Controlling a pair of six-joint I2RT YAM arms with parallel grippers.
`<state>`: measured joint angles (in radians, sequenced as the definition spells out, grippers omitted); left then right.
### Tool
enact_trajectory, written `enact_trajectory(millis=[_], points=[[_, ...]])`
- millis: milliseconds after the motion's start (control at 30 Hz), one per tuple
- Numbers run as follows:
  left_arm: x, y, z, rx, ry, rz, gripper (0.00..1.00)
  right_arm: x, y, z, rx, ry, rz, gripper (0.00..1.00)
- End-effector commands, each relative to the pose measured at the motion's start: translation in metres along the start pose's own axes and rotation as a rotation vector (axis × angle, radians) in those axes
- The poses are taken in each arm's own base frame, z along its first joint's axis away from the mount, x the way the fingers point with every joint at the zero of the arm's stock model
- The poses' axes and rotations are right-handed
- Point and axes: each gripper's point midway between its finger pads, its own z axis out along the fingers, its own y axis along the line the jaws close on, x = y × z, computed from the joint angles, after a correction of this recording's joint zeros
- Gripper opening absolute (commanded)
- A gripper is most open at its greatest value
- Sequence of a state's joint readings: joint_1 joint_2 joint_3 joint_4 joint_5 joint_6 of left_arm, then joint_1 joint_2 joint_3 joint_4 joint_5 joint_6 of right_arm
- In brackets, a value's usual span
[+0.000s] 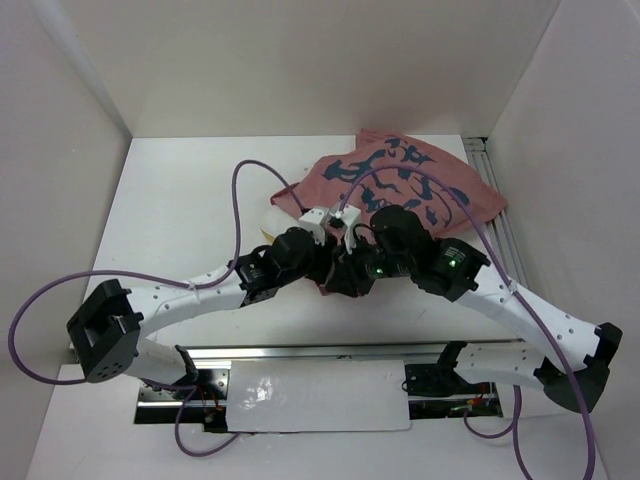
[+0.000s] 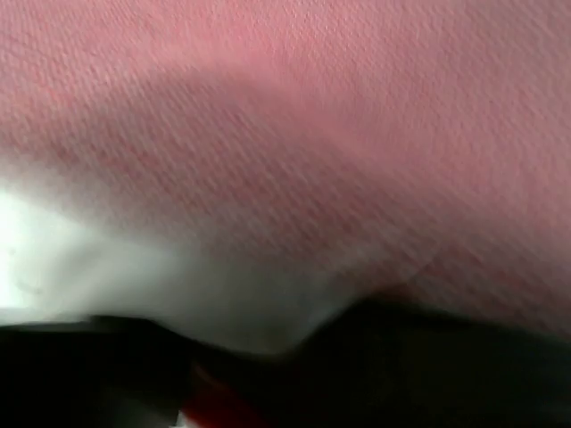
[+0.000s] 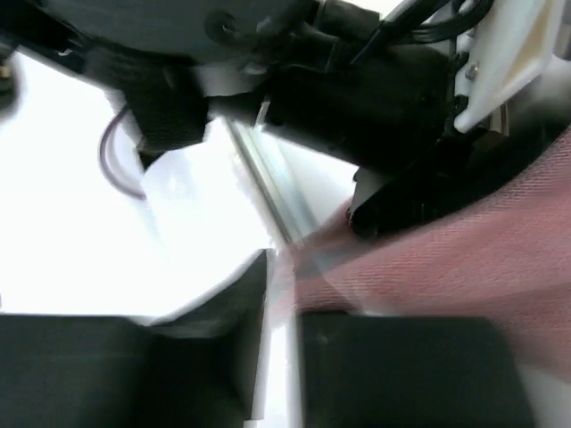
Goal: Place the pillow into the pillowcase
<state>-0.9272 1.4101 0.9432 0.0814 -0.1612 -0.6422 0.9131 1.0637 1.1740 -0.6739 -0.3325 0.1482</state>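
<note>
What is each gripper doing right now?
Left gripper: cannot be told; its own view is too blurred.
Right gripper: nearly closed, apparently pinching the pillowcase edge.

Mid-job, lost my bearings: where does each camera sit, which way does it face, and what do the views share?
Top external: above and behind, looking down on the table; left arm and right arm meet over the pillowcase near edge.
Left wrist: on the left arm, close against pink cloth and something white, blurred; the left hand's fingers dark along the bottom.
Right wrist: on the right arm, facing the left arm's black joints close by; the right hand's fingers below.
Shared: pink pillowcase cloth in all three.
</note>
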Motion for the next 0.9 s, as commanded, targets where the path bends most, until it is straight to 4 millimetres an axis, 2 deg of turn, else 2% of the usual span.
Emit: enact_trajectory(millis=[0, 33, 67, 100, 200, 267, 300, 333, 367, 400, 433, 467, 500, 533, 567, 600, 633, 667, 700, 733, 767, 800, 833, 867], points=[[0.0, 0.011, -0.006, -0.004, -0.044, -0.053, 0.77, 0.009, 0.036, -0.002, -0.141, 0.059, 0.027, 0.31], [0.006, 0.012, -0.017, -0.013, -0.033, -0.064, 0.91, 0.017, 0.034, -0.002, -0.135, 0.083, 0.036, 0.38], [0.031, 0.03, -0.025, -0.07, 0.033, -0.096, 0.95, 0.022, 0.027, 0.0, -0.096, 0.097, 0.054, 0.46], [0.039, 0.035, -0.031, -0.085, 0.053, -0.102, 1.0, 0.03, 0.025, 0.003, -0.091, 0.115, 0.06, 0.52], [0.068, 0.057, -0.055, -0.159, 0.128, -0.149, 1.0, 0.031, 0.019, 0.002, -0.063, 0.109, 0.059, 0.69], [0.08, 0.064, -0.066, -0.193, 0.16, -0.198, 1.0, 0.029, 0.016, 0.0, -0.036, 0.093, 0.055, 0.73], [0.079, 0.068, -0.074, -0.213, 0.147, -0.215, 1.0, 0.019, 0.007, 0.0, 0.017, 0.056, 0.045, 0.78], [0.09, 0.082, -0.083, -0.277, 0.177, -0.225, 1.0, 0.012, 0.002, -0.002, 0.058, 0.031, 0.052, 0.79], [0.088, 0.1, -0.088, -0.362, 0.15, -0.249, 1.0, 0.004, -0.007, 0.0, 0.114, 0.006, 0.072, 0.79], [0.079, 0.105, -0.092, -0.404, 0.123, -0.315, 1.0, 0.001, -0.031, 0.004, 0.246, -0.007, 0.087, 0.79], [0.076, 0.115, -0.096, -0.439, 0.111, -0.34, 1.0, -0.01, -0.043, 0.005, 0.319, -0.041, 0.103, 0.79], [0.061, 0.135, -0.097, -0.471, 0.075, -0.422, 1.0, -0.018, -0.071, 0.01, 0.472, -0.073, 0.16, 0.79], [0.061, 0.136, -0.097, -0.471, 0.076, -0.413, 1.0, -0.012, -0.075, 0.019, 0.483, -0.041, 0.163, 0.79], [0.053, 0.141, -0.095, -0.457, 0.065, -0.427, 1.0, -0.027, -0.098, 0.018, 0.602, -0.099, 0.175, 0.79], [0.039, 0.159, -0.096, -0.473, 0.025, -0.472, 1.0, -0.034, -0.11, 0.023, 0.651, -0.115, 0.178, 0.81], [0.027, 0.155, -0.091, -0.402, 0.013, -0.474, 1.0, -0.031, -0.129, 0.04, 0.729, -0.077, 0.148, 0.81], [0.019, 0.16, -0.089, -0.383, -0.003, -0.48, 1.0, -0.04, -0.139, 0.049, 0.758, -0.084, 0.137, 0.81], [0.01, 0.175, -0.088, -0.393, -0.027, -0.504, 1.0, -0.065, -0.143, 0.052, 0.773, -0.117, 0.124, 0.81], [0.002, 0.171, -0.084, -0.34, -0.028, -0.511, 0.98, -0.076, -0.148, 0.062, 0.782, -0.112, 0.072, 0.81], [-0.013, 0.173, -0.08, -0.306, -0.072, -0.488, 0.96, -0.069, -0.165, 0.089, 0.803, -0.044, 0.053, 0.81], [-0.025, 0.177, -0.078, -0.299, -0.097, -0.497, 0.93, -0.102, -0.169, 0.093, 0.803, -0.106, 0.047, 0.81], [-0.033, 0.19, -0.078, -0.312, -0.118, -0.506, 0.86, -0.113, -0.174, 0.105, 0.794, -0.116, 0.035, 0.79], [-0.037, 0.193, -0.07, -0.294, -0.104, -0.506, 0.83, -0.105, -0.192, 0.132, 0.81, -0.07, 0.025, 0.78], [-0.047, 0.197, -0.065, -0.281, -0.13, -0.485, 0.8, -0.115, -0.203, 0.139, 0.832, -0.095, 0.034, 0.76]])
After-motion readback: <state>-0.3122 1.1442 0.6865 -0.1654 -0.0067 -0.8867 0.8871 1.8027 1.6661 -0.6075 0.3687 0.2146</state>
